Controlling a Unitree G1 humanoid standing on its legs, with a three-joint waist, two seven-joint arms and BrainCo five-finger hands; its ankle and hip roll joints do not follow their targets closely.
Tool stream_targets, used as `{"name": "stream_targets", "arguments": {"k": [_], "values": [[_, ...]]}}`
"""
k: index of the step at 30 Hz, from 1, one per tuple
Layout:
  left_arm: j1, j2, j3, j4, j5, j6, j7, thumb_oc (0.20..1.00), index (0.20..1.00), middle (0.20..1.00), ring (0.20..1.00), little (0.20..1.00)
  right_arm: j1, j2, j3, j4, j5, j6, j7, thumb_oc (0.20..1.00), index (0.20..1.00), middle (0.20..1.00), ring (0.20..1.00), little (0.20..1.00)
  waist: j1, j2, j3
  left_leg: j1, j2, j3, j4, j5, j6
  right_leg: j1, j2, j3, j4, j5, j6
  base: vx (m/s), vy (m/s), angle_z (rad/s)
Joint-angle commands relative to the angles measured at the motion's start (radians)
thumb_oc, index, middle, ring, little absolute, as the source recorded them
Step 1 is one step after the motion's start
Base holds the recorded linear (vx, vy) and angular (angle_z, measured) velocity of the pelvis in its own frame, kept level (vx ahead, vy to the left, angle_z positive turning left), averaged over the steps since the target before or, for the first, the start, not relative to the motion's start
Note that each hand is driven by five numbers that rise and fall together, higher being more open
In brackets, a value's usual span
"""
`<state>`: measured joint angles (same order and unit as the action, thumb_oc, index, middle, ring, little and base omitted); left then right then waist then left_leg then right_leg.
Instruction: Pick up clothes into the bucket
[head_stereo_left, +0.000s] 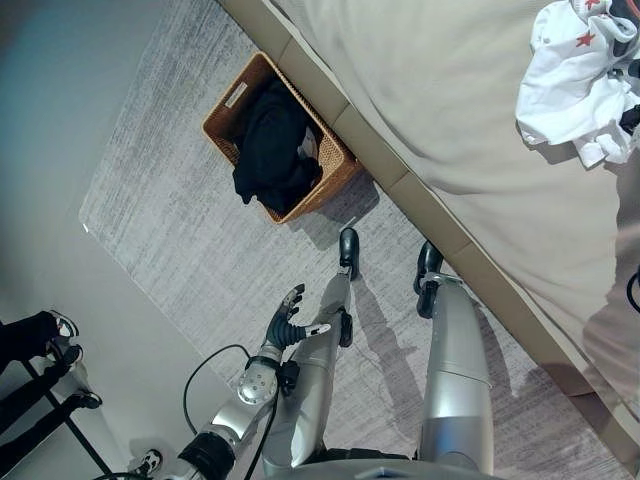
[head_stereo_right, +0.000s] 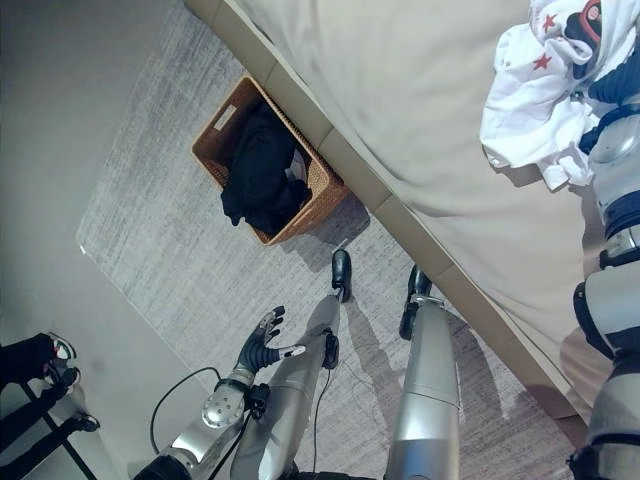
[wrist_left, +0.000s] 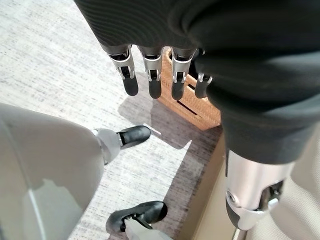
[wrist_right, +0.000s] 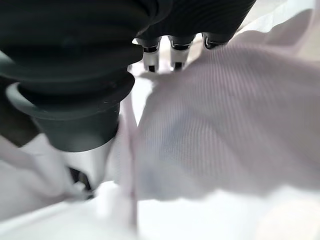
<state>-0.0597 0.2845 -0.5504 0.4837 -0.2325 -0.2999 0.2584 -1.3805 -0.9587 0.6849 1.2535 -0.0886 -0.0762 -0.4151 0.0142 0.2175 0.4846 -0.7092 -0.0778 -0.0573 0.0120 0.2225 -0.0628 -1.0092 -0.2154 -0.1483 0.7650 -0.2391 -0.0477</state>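
White clothes lie on the bed, our right hand buried in them, grip unclear. Left hand hangs open over rug near the basket.

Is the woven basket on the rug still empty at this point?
No: in the left eye view a black garment already lies in the basket, draping over its rim.
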Motion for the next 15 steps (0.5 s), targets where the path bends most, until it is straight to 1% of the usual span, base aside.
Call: {"name": "stream_targets", "arguments": {"k": [1, 8, 9, 10, 11, 15], "values": [[-0.044, 0.036, -0.026, -0.007, -0.031, -0.031, 0.002, 1.000, 1.000, 1.000, 1.000, 1.000, -0.050, -0.006, 0.102, -0.042, -0.013, -0.043, 0.035, 0.200, 0.200, 0.200, 0.200, 0.200, 0.021, -0.015, 0.035, 0.044, 0.018, -0.008, 0.059, -0.098, -0.005, 0.057, -0.017, 0.067, -0.146, 0.091, 0.130, 0.00, 0.000, 0.00], [-0.056, 0.032, -0.016, 0.031, -0.016, -0.031, 0.009, 1.000, 1.000, 1.000, 1.000, 1.000, -0.034, -0.007, 0.090, -0.128, 0.001, -0.061, 0.005, 0.200, 0.200, 0.200, 0.200, 0.200, 0.013, -0.027, 0.035, 0.089, 0.016, -0.017, 0.051, -0.097, -0.010, 0.107, -0.019, 0.056, -0.166, 0.097, 0.130, -0.01, 0.003, 0.00], [-0.067, 0.033, -0.008, 0.042, -0.008, -0.031, 0.012, 1.000, 1.000, 1.000, 1.000, 1.000, -0.037, -0.011, 0.085, -0.155, 0.002, -0.064, -0.003, 0.200, 0.200, 0.200, 0.200, 0.200, 0.015, -0.029, 0.035, 0.071, 0.023, -0.014, 0.052, -0.073, -0.008, 0.104, -0.014, 0.043, -0.191, 0.140, 0.123, -0.13, 0.033, 0.01], [-0.071, 0.035, 0.001, 0.046, -0.005, -0.032, 0.014, 1.000, 1.000, 1.000, 1.000, 1.000, -0.023, -0.018, 0.075, -0.200, 0.007, -0.069, -0.009, 0.200, 0.200, 0.200, 0.200, 0.200, 0.012, -0.038, 0.035, 0.093, 0.026, -0.013, 0.050, -0.074, -0.010, 0.133, -0.011, 0.035, -0.209, 0.150, 0.125, -0.12, 0.032, 0.01], [-0.070, 0.035, 0.000, 0.046, -0.005, -0.032, 0.014, 1.000, 1.000, 1.000, 1.000, 1.000, -0.022, -0.018, 0.074, -0.201, 0.007, -0.069, -0.010, 0.200, 0.200, 0.200, 0.200, 0.200, 0.012, -0.038, 0.035, 0.094, 0.027, -0.013, 0.050, -0.074, -0.010, 0.135, -0.010, 0.034, -0.211, 0.151, 0.125, -0.04, 0.013, 0.00], [-0.066, 0.054, 0.030, 0.061, 0.011, -0.036, 0.014, 1.000, 1.000, 1.000, 1.000, 1.000, 0.023, -0.032, 0.068, -0.308, -0.018, -0.084, -0.006, 0.200, 0.200, 0.200, 0.200, 0.200, 0.003, -0.078, 0.035, 0.172, 0.040, -0.016, 0.052, -0.087, -0.015, 0.246, -0.002, 0.009, -0.272, 0.174, 0.133, -0.03, 0.004, 0.04]]}}
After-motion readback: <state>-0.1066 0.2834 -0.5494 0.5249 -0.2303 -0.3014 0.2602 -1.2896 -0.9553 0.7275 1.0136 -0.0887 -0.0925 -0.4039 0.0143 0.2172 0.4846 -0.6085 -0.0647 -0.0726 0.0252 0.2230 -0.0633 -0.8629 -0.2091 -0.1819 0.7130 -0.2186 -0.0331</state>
